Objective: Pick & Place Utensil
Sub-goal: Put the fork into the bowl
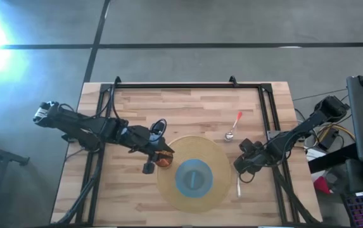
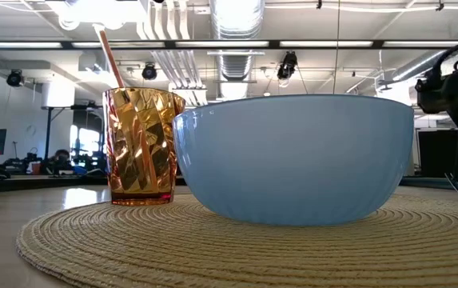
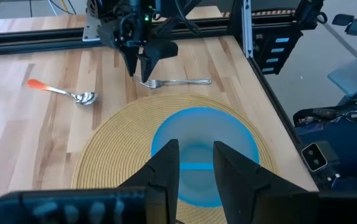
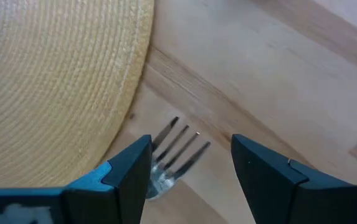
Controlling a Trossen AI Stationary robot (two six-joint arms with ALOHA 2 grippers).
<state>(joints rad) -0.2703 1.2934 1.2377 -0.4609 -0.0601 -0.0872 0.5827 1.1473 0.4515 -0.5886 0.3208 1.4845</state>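
A silver fork (image 4: pixel 172 155) lies flat on the wooden surface (image 1: pixel 187 107), just beside the right edge of the round woven mat (image 1: pixel 194 174), its tines pointing along the mat's rim. In the left wrist view the fork (image 3: pixel 175 81) lies lengthwise along the mat's far edge, not touching it. A spoon (image 1: pixel 234 126) with a silver bowl and an orange-red handle lies flat on the surface past the mat's upper-right edge, well apart from the fork, handle tip pointing away from the mat.
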